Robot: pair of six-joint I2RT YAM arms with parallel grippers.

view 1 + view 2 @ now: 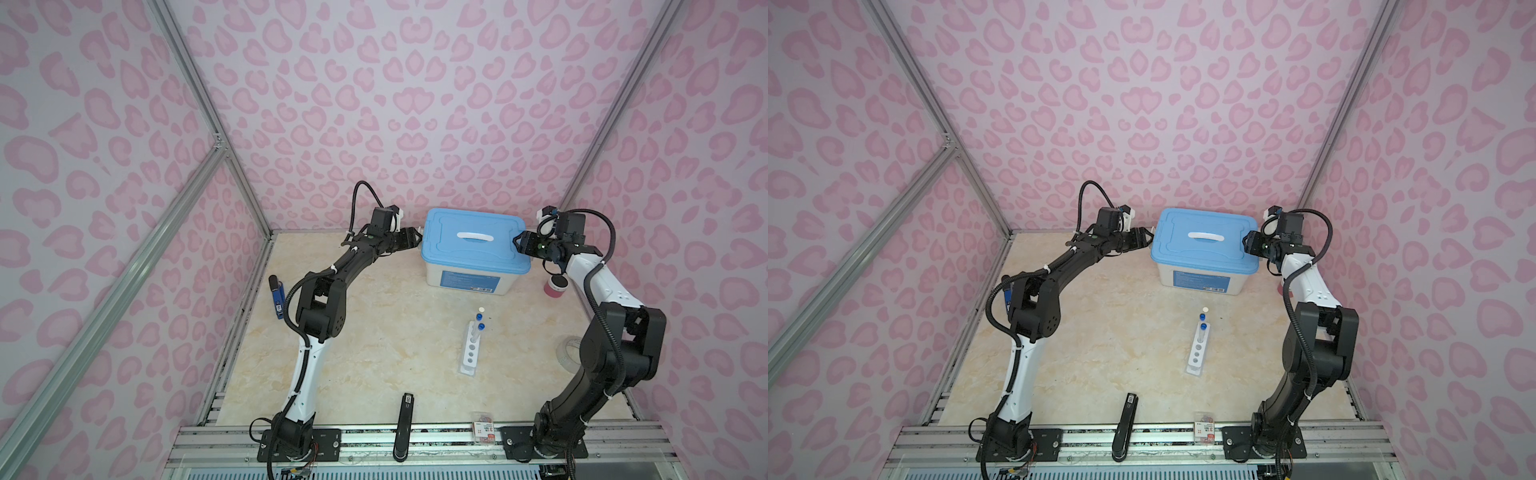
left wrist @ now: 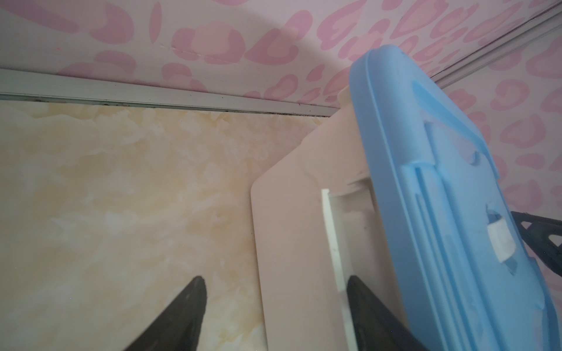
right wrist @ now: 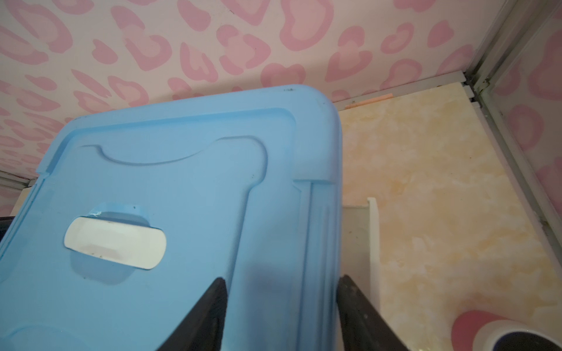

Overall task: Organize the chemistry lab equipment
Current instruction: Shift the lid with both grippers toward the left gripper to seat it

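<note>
Reaching to the storage box [image 1: 465, 259] from both ends, I find it closed under its blue lid [image 3: 182, 170], so whatever it holds is hidden from me. My left gripper [image 1: 417, 237] sits at the box's left end, jaws spread wide with nothing between them, one finger by the white latch [image 2: 328, 231]. My right gripper [image 1: 517, 241] is at the box's right end, jaws apart astride the lid's rim; I cannot tell whether they touch it. A clear glass vessel [image 1: 570, 353] sits well in front of the box, off to its right, half hidden by my right arm. A pink can [image 1: 555, 286] stands just beside the box's right end. The white holed rack [image 1: 470, 351] lies in front of the box, two blue-capped test tubes [image 1: 480, 328] standing in the holes nearest the box, three holes bare. A tiny pale cup [image 1: 481, 310] sits between rack and box.
</note>
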